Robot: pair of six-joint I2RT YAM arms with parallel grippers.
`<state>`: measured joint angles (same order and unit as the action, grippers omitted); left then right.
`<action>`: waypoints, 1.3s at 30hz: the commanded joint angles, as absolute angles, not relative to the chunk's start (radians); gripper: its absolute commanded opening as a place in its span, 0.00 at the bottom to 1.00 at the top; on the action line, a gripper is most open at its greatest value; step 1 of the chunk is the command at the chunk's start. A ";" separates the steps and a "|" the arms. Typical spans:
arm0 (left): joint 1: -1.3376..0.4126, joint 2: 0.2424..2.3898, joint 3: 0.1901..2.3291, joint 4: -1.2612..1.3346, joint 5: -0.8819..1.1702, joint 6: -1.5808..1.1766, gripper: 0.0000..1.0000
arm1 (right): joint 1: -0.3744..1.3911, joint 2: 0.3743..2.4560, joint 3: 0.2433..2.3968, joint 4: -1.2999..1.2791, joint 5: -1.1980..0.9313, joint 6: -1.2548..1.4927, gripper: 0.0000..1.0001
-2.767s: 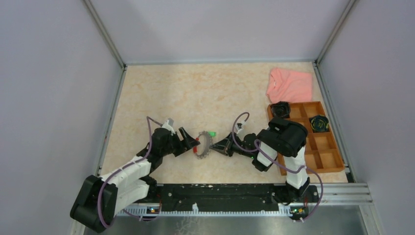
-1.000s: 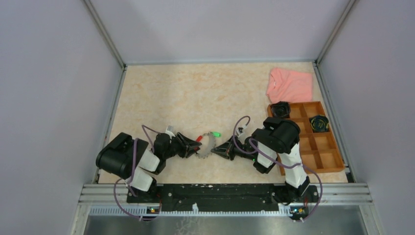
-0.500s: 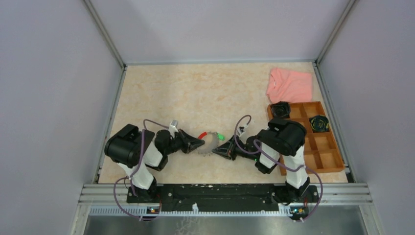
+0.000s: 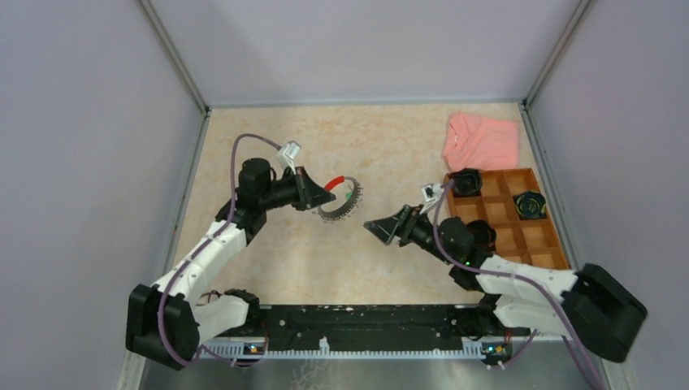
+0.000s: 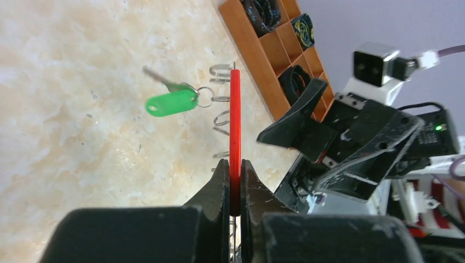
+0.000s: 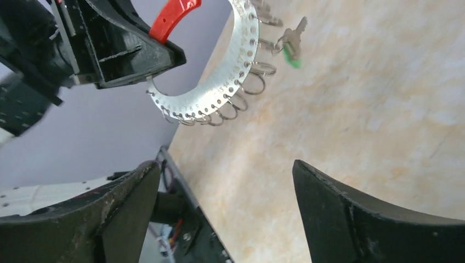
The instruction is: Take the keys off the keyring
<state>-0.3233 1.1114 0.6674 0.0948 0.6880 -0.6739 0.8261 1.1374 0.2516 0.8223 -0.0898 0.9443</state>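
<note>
My left gripper is shut on the red sleeve of the keyring and holds it off the table. In the right wrist view the keyring is a silvery perforated band with several small wire loops hanging from it. A key with a green tag dangles from one loop; the same key shows in the right wrist view. To the ring's right, my right gripper stands apart from it. Its fingers are wide open with nothing between them.
An orange compartment tray at the right holds black coiled bundles. Behind the tray lies a pink cloth. Grey walls enclose the table on three sides, and a black rail runs along the near edge.
My right gripper has opened, let go of the ring and drawn back to the right. The left arm has raised the keyring and carried it toward the back.
</note>
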 commanded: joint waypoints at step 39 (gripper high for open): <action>-0.709 0.933 1.373 -0.802 0.746 -0.134 0.00 | 1.527 0.621 0.212 0.826 0.418 -0.278 0.68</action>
<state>-0.7040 0.9504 1.3354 -0.8146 0.7185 -0.1291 1.5105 0.6334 0.1829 0.7715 0.3592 -0.2317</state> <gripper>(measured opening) 0.049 0.691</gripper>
